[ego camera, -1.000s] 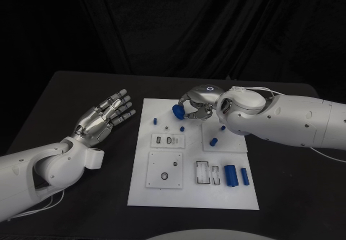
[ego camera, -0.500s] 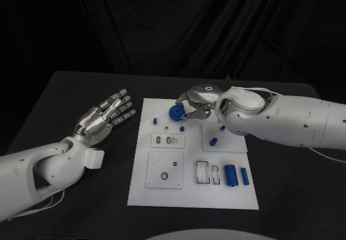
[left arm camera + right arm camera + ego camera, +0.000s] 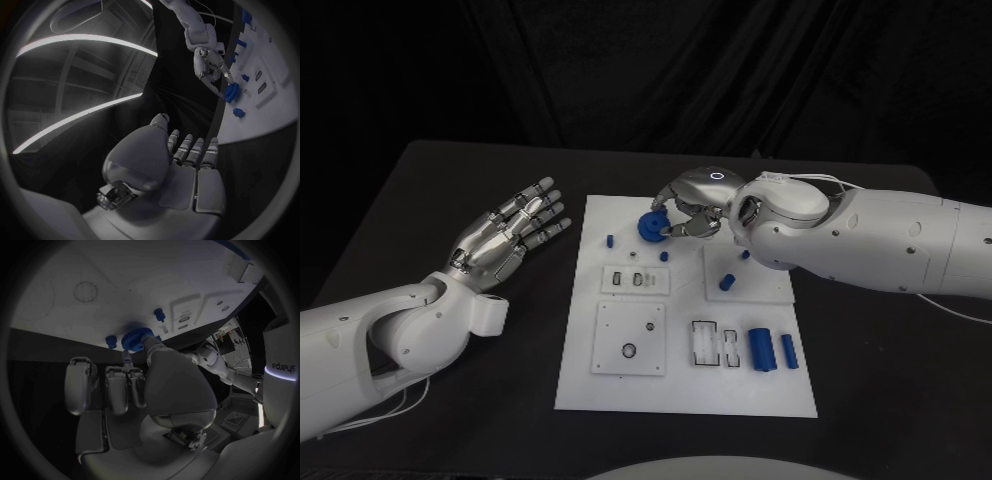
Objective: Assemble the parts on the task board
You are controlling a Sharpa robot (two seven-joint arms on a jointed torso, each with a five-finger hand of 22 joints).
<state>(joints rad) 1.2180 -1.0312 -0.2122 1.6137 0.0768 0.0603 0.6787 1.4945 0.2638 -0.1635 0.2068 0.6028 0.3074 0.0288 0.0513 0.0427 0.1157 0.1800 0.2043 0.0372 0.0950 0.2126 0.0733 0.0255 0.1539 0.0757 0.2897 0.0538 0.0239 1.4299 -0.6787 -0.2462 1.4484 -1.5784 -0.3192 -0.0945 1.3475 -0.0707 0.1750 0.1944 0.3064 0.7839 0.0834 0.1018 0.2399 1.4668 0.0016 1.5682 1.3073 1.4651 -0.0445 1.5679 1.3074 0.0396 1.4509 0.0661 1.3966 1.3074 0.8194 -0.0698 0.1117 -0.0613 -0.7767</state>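
Blue gear shifted slightly leftward, pinched by right hand, left hand spread, idle

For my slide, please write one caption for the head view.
Right hand holds a round blue gear-like part above the white task board; left hand is open.

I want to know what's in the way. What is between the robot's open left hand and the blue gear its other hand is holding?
In the head view, only bare black table, white board edge and a small blue peg lie between left hand and blue gear.
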